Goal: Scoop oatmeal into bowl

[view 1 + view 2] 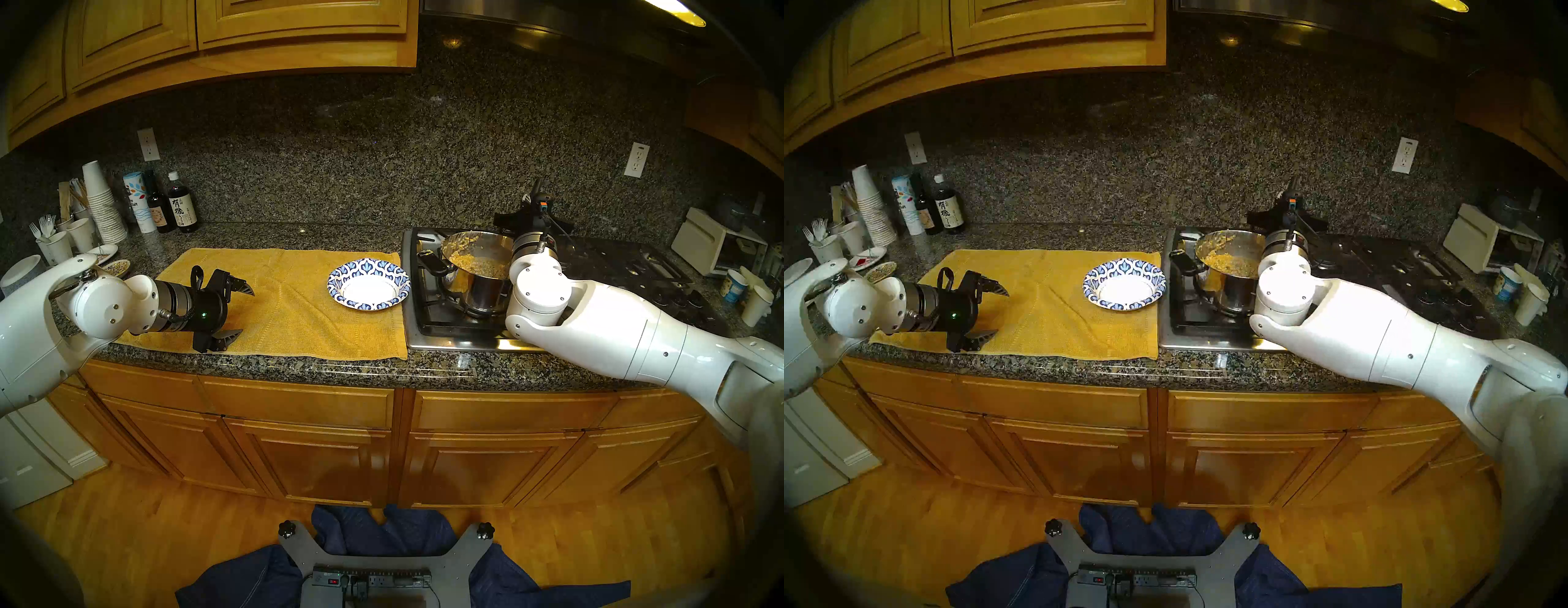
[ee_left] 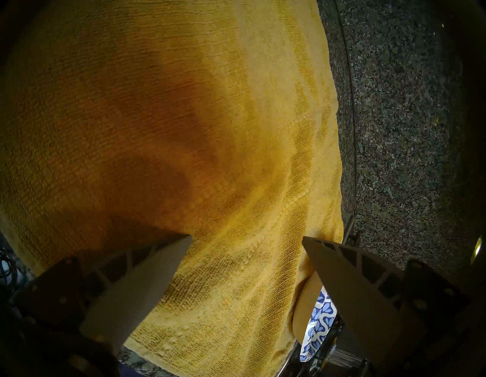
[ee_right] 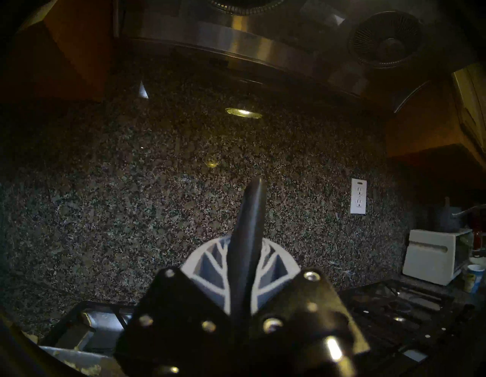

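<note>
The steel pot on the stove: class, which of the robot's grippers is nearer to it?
Right. The right gripper, shut on a dark utensil handle, sits just behind the steel pot. The left gripper hangs open over the yellow towel, left of the bowl.

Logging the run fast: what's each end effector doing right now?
Left end effector: open, empty, over the yellow woven towel.
Right end effector: shut on a slim black utensil handle.
</note>
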Robot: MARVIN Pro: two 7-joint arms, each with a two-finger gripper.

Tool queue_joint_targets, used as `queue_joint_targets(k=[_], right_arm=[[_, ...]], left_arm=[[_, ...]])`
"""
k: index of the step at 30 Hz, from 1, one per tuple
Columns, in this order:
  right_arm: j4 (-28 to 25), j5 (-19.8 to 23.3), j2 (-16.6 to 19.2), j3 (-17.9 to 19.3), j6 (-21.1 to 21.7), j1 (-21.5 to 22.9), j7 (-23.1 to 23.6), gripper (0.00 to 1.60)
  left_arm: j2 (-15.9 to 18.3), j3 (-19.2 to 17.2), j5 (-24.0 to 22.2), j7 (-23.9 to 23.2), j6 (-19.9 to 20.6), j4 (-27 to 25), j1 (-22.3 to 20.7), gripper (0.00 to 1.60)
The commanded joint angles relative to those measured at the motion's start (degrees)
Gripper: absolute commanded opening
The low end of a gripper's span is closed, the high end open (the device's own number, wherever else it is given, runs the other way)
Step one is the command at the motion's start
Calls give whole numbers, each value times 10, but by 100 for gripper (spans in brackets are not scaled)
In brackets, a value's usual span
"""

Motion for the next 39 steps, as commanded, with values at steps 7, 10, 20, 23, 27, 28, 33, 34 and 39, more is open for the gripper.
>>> queue_joint_targets(k=[7, 10, 20, 23, 27, 28, 33, 34, 39], right_arm=[[13, 23, -68, -9, -2, -7, 13, 0], [14, 27, -74, -10, -2, -7, 14, 0], [21, 56, -86, 4, -13, -4, 13, 0], [12, 75, -79, 12, -20, -2, 27, 0], [-12, 109, -65, 25, -26, -1, 43, 0], [-12, 109, -65, 25, -26, -1, 43, 0], [-42, 125, -48, 30, -24, 1, 47, 0], [-42, 125, -48, 30, -24, 1, 47, 0], [-55, 134, -38, 36, -28, 6, 40, 0]], left_arm=[[-1, -1, 1, 1, 0, 1, -1, 160], [-1, -1, 1, 1, 0, 1, -1, 160], [-1, -1, 1, 1, 0, 1, -2, 160], [-1, -1, 1, 1, 0, 1, -2, 160], [-1, -1, 1, 1, 0, 1, -2, 160], [-1, -1, 1, 1, 0, 1, -2, 160], [-2, -1, 1, 1, 0, 1, -2, 160], [-2, -1, 1, 1, 0, 1, -2, 160], [-2, -1, 1, 1, 0, 1, -2, 160]])
